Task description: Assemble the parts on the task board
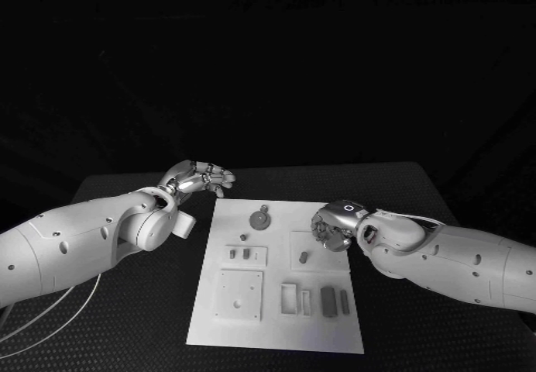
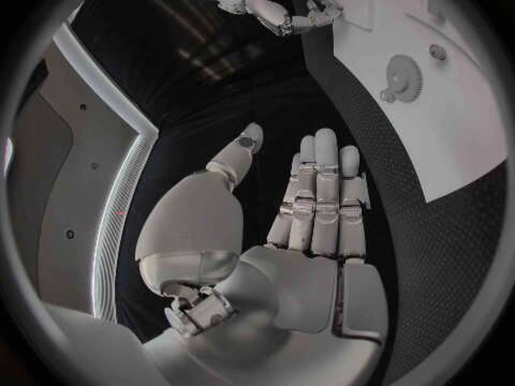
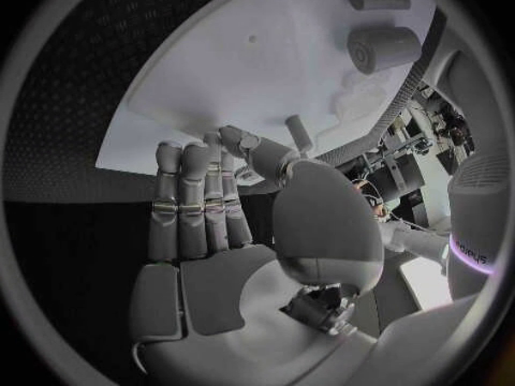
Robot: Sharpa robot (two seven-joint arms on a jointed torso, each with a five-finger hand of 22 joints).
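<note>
- Parts lie nearest: 1 square block (image 1: pixel 239 294) and slim upright pieces (image 1: pixel 316 301) on the board's (image 1: pixel 273 341) near half, which sits mid-worktop (image 1: pixel 134 325).
- Right hand (image 1: pixel 333 228) hovers over the board's right side beside a small peg (image 1: pixel 303 256); fingers curled in toward the thumb, thumb tip next to a peg (image 3: pixel 299 131), gripping nothing that I can see.
- Gear (image 1: pixel 260 218) rests on the far half, untouched.
- Left hand (image 1: pixel 199 180) waits off the far-left corner, fingers loosely extended, empty.
- Advice: likely a peg pick-up; come straight down, pinch low on the peg, keep it upright, and keep the left hand clear.
</note>
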